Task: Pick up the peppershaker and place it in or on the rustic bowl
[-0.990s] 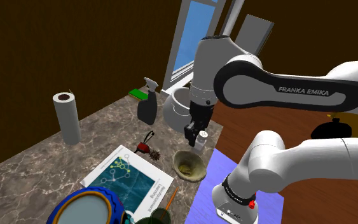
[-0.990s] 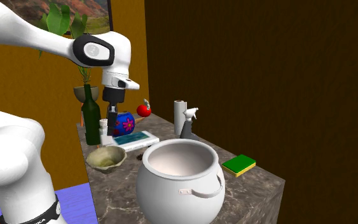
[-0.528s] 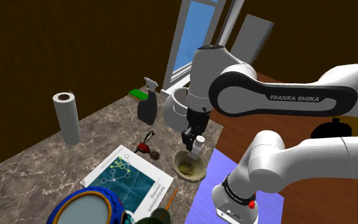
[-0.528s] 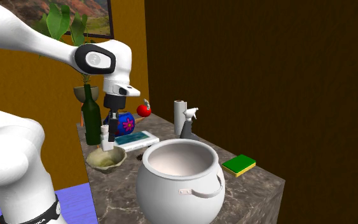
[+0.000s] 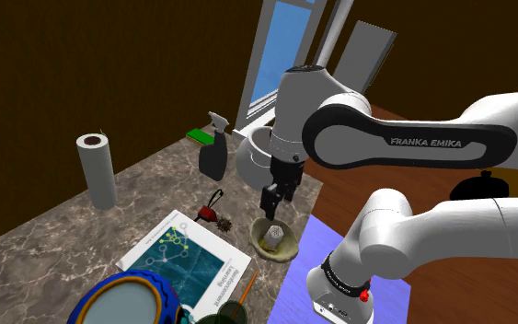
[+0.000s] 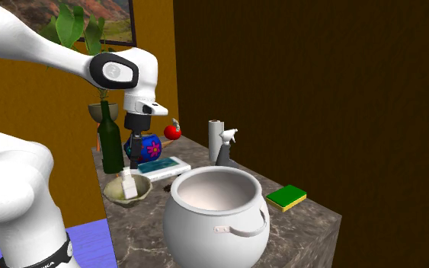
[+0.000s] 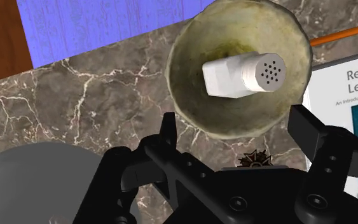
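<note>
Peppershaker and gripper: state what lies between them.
Nothing: in the shoulder view the open gripper hangs above the peppershaker, lying in the bowl, with bare air between.

The white robot arm with dark joints (image 5: 404, 138) bears "FRANKA EMIKA" in white capitals on its dark forearm band. The flat white book with a teal cover picture (image 7: 354, 95) shows the cut-off words "Reinfo" and "Learn", with a smaller "An Introduction" beneath.
</note>
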Tool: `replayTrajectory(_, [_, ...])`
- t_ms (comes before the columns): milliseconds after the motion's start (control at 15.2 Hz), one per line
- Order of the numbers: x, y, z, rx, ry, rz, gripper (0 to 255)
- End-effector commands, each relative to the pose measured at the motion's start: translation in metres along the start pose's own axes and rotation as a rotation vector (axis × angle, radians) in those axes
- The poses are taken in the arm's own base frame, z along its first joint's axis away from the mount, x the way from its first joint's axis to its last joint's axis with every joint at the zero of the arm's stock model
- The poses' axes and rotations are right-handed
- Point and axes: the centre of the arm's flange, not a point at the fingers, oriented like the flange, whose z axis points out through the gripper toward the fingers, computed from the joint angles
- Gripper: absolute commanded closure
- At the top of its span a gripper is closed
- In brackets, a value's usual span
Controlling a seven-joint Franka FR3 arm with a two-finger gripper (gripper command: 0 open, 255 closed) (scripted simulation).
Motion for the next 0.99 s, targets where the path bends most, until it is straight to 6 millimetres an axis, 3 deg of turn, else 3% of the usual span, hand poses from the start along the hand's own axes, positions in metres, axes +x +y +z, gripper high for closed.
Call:
replayTrajectory(0, [0.000,0.000,0.000,0.000,0.000,0.000,0])
replayTrajectory(132, [0.000,0.000,0.000,0.000,0.000,0.000,0])
replayTrajectory(396, [0.000,0.000,-0.050,0.000,0.000,0.000,0])
replayTrajectory(924, [0.000,0.000,-0.050,0.000,0.000,0.000,0])
